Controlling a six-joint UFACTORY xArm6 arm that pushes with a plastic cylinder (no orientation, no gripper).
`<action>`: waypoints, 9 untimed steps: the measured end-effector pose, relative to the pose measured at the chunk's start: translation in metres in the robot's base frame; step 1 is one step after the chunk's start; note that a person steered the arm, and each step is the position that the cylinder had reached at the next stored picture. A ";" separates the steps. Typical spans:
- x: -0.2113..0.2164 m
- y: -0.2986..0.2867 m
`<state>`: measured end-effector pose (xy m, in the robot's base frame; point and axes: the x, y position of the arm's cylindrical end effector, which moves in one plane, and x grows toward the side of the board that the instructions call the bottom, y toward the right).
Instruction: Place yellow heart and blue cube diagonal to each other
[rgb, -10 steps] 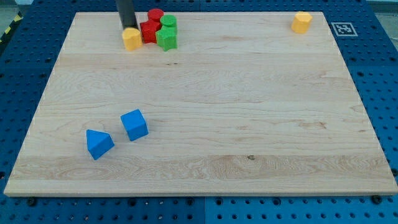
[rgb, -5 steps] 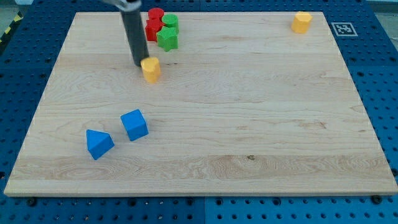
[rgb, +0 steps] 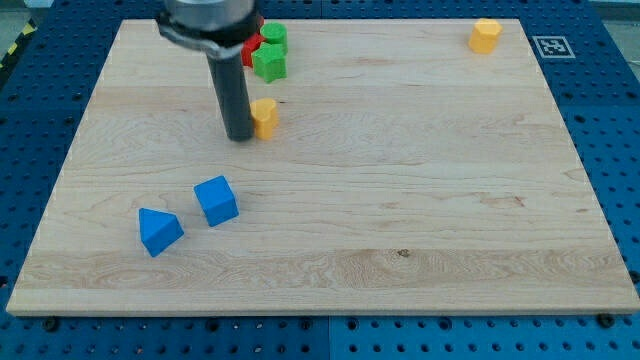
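Observation:
The yellow heart (rgb: 265, 116) lies on the wooden board (rgb: 420, 180) in its upper left part. My tip (rgb: 240, 137) stands right at the heart's left side, touching or almost touching it. The blue cube (rgb: 216, 200) sits below, toward the view's lower left, well apart from the heart. The rod hides part of the heart's left edge.
A blue triangular block (rgb: 158, 231) lies left of the blue cube. A cluster of red (rgb: 247, 47) and green blocks (rgb: 268, 62) sits at the board's top, just above the heart. A yellow block (rgb: 486, 35) sits at the top right corner.
The tip pushed the yellow heart away from the red and green cluster, down and to the right. The tip itself moved down with it. The blue blocks have not moved.

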<state>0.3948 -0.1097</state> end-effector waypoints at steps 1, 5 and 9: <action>-0.053 -0.014; -0.011 0.100; 0.019 0.064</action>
